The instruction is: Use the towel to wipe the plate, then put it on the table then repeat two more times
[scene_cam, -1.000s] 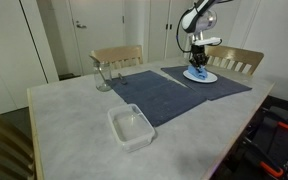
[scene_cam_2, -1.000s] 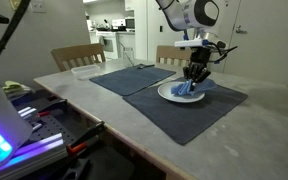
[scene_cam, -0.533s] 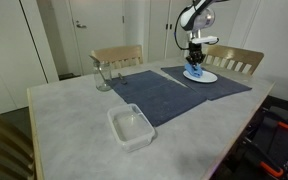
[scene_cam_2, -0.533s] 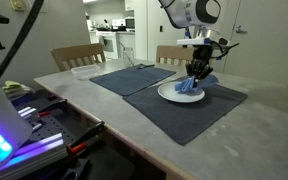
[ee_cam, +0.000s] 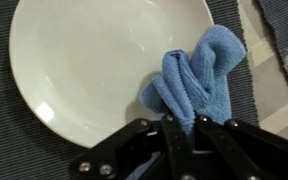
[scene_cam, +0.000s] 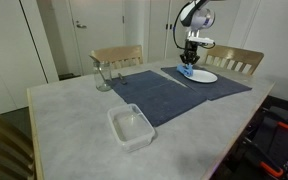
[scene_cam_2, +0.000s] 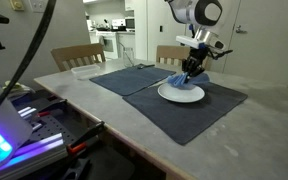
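Wrist view | tool (ee_cam: 184, 122) pinches towel (ee_cam: 199, 75) at plate (ee_cam: 94, 60) | exterior view only: container (scene_cam: 131, 126)

The shallow, round white plate (ee_cam: 94, 70) lies flat. The light-blue towel (ee_cam: 196, 80), bunched into folds, overlaps the plate's rim. The dark blue placemat spreads beneath the plate.

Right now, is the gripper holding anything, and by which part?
Yes: the gripper is shut on the light-blue towel, pinching a bunched fold near the middle; the rest is crumpled over the plate rim.
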Robot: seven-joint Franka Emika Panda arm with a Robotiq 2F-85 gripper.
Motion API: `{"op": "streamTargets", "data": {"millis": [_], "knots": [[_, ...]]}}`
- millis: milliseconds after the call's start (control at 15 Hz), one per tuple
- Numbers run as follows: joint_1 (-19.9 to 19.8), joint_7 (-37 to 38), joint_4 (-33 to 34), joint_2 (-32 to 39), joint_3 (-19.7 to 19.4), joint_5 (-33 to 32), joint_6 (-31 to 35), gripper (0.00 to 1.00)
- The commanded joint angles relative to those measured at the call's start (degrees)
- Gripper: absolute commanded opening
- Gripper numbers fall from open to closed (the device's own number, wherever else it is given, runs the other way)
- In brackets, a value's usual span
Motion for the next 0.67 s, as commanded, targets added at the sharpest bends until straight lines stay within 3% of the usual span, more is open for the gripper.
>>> {"op": "streamTargets", "data": {"millis": [0,600], "knots": [[-1.6,-4.1,0.7,0.5,2.4,3.3,-0.3,0.03],[-2.5,-10.1,-0.3,0.8,6.0,10.0,-1.6,0.03]]}}
